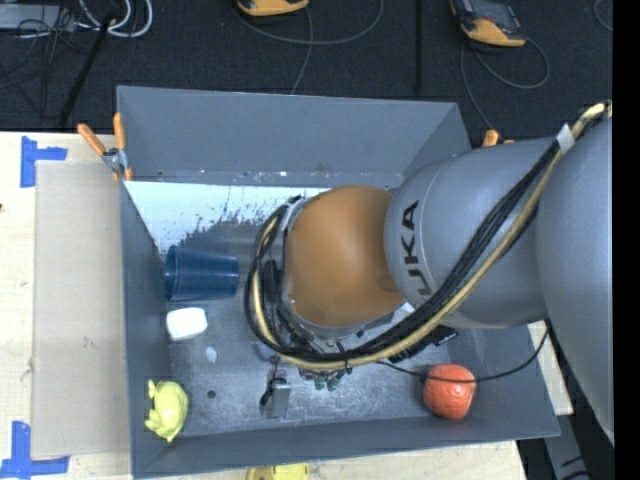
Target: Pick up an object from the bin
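At lower centre of the frame the gripper (276, 393) is seen low over the bare floor of the bin (360, 403), under the arm's orange wrist cover (335, 258). Whether it is spread or pressed together cannot be told, and nothing is seen pinched in it. No thing lies right under it, so no target can be named. Nearest are a small white block (186, 322) up-left and a yellow rubber toy (166, 408) in the lower left corner. A dark blue cup (200, 272) is lying on its side at left, and an orange ball (449, 391) sits well apart at lower right. Risk, as judged: a close made here would land on empty metal, since every candidate is off to the side. The ball is likely to be rolled away if nudged, and the cables (262, 298) slung round the wrist could be dragged against the cup
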`<state>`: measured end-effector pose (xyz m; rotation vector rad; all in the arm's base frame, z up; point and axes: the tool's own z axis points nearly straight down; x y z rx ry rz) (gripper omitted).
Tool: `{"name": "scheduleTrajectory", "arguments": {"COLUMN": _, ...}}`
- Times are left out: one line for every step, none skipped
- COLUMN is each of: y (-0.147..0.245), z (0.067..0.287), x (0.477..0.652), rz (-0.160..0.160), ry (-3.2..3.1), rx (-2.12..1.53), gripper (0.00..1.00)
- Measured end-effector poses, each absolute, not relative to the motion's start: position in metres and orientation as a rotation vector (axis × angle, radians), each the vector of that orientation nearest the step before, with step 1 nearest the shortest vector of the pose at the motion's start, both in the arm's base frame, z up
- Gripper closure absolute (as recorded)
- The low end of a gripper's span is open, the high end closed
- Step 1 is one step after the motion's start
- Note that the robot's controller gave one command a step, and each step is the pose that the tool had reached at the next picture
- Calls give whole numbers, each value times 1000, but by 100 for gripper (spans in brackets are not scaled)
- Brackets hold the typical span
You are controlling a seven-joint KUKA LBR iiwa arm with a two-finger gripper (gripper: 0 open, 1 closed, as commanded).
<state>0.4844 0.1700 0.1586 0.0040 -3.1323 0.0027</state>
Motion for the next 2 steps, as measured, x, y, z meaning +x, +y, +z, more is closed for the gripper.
{"name": "scheduleTrajectory", "arguments": {"y": 169, "z": 163, "x": 486, "rz": 1, "ry": -3140, "rx": -3, "gripper": 0}}
{"name": "scheduleTrajectory", "arguments": {"y": 143, "z": 170, "x": 525, "rz": -2, "ry": -3138, "rx": -101, "gripper": 0}}
